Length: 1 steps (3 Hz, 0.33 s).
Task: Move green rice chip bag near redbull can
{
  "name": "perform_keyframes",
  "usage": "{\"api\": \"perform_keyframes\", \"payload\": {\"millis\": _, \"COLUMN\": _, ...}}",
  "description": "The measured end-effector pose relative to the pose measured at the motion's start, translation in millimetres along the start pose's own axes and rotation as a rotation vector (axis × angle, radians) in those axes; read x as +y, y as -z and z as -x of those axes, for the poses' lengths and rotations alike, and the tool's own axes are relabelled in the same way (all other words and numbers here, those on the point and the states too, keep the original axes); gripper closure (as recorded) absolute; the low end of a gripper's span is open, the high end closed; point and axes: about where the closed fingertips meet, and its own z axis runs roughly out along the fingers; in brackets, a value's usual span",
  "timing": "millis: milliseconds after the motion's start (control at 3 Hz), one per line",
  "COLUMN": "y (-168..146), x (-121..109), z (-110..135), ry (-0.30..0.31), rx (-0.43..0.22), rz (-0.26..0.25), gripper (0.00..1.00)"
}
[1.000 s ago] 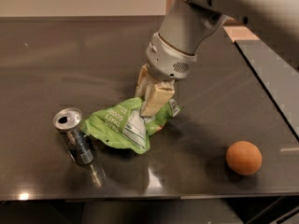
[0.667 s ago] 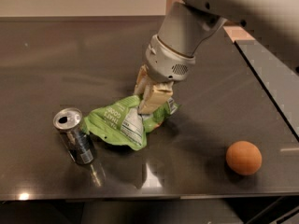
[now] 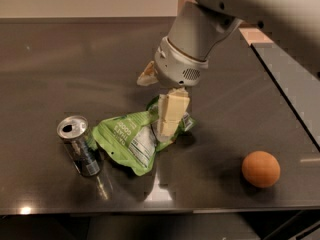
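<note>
The arm [image 3: 260,4] enters from the upper right of the frame, thick and light grey, and bends down toward the centre. Its round wrist [image 3: 182,66] is just above the middle. Below it the gripper [image 3: 152,108] points downward, with its two cream fingers [image 3: 172,111] spread apart: one reaches to the upper left, the other hangs lower.

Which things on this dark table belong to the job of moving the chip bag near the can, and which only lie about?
For the job:
- crumpled lime-green foil chip bag
- slim dark metal drink can, upright just left of the bag
- two-finger gripper, open over the bag's right end

Only lying about:
- round orange ball-shaped thing, far right, apart from the rest
</note>
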Motion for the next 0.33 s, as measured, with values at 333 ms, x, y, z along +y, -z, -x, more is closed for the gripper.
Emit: {"api": "perform_keyframes", "payload": {"millis": 333, "y": 0.0, "x": 0.0, "z": 0.0, "ry": 0.000, "rx": 0.000, "rz": 0.000, "gripper": 0.00}}
